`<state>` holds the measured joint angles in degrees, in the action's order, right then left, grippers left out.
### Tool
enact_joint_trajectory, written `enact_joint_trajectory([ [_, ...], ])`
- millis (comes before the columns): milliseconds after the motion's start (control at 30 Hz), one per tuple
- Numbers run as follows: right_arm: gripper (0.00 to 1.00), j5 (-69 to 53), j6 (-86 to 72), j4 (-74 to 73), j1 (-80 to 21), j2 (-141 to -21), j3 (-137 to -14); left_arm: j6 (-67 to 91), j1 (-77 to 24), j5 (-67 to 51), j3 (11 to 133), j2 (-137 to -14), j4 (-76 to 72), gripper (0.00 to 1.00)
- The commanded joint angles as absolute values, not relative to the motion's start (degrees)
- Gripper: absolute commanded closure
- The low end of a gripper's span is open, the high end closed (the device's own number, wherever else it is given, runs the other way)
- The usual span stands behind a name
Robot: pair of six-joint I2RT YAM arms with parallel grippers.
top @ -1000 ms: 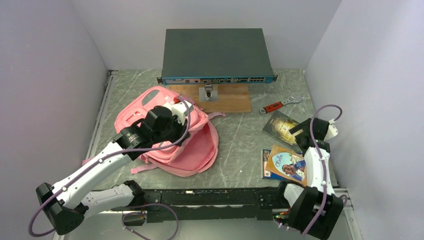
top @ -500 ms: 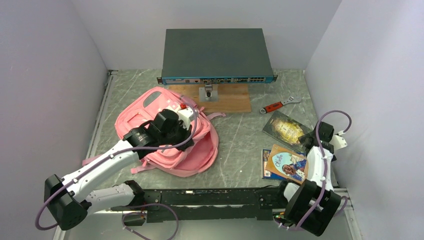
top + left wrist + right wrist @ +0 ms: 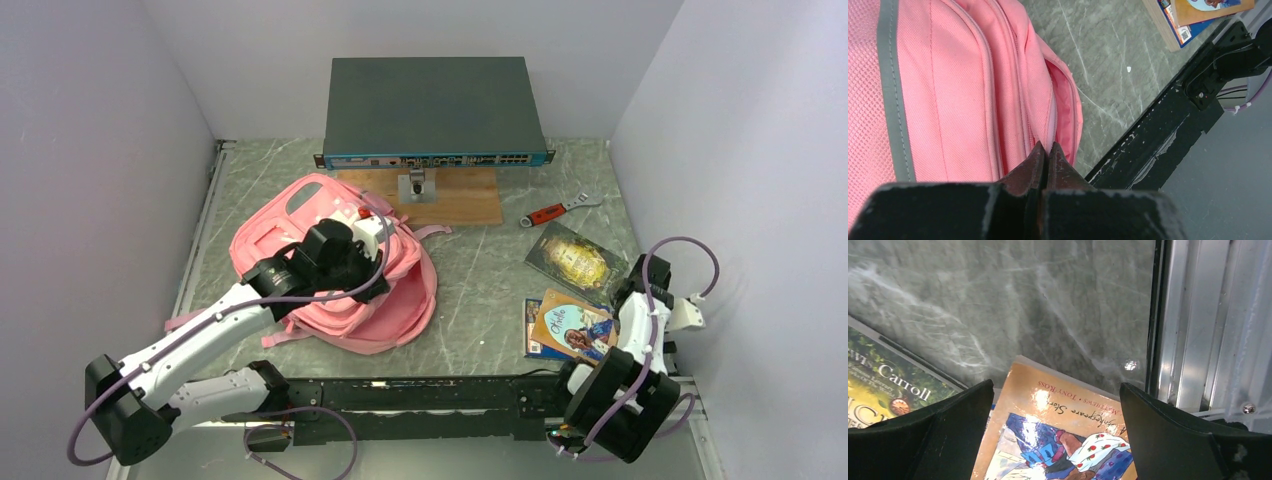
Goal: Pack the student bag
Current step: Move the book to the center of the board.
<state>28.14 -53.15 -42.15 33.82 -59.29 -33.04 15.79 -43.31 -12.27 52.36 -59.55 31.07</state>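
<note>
Packing looks barely begun: no item can be seen inside the student bag (image 3: 400,290), and three books lie out on the desk (image 3: 480,260).

The bag lies slumped on the left side of the desk, a soft pink woven-fabric backpack with a grey trim band, padded seams and loose straps. One zipped compartment gapes slightly, showing smooth pink lining.

The left fingers (image 3: 1045,160) are closed, tips pressed together at the bag's zip seam. Whether they pinch a zip pull or fabric is hidden.

The right fingers (image 3: 1173,425) are spread wide and hold nothing, just above an orange book (image 3: 572,330). Its cover is glossy and flat. It rests on a blue book (image 3: 533,338), and a dark green book (image 3: 572,255) lies just beyond. The desk is hard, grey-green and marbled.

Judging from this, opening the bag comes first, then loading the books.
</note>
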Motion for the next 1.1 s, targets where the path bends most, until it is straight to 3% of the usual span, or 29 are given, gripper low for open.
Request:
enact_joint_trajectory([
  [0, 0.0, 21.0, -50.5, -37.9, 34.9, -57.7, -31.3, 16.4, -43.1, -14.4, 51.9, -55.1, 27.0, 1.0],
  [133, 0.0, 8.6, -46.7, -32.0, 31.3, -56.5, -29.9, 16.9, -43.0, -14.9, 50.5, -54.4, 25.7, 1.0],
  [333, 0.0, 10.6, -52.3, -29.3, 7.6, -60.4, -36.0, 17.1, -43.0, -14.5, 50.5, -55.0, 25.7, 1.0],
  [533, 0.0, 8.3, -47.9, -29.2, 0.6, -67.7, -41.8, 18.7, -43.1, -14.3, 50.4, -55.5, 25.8, 0.99],
  [733, 0.0, 15.1, -36.0, -35.5, -1.2, -65.8, -45.1, 20.4, -43.1, -15.7, 49.6, -55.4, 24.4, 0.74],
  [933, 0.0, 14.8, -36.1, -39.5, -4.5, -59.4, -42.1, 21.6, -43.7, -18.8, 51.4, -57.3, 22.0, 0.25],
  [1067, 0.09, 2.0, -34.7, -36.2, -5.1, -56.8, -38.8, 25.9, -48.7, -19.8, 53.8, -63.4, 17.5, 0.15],
])
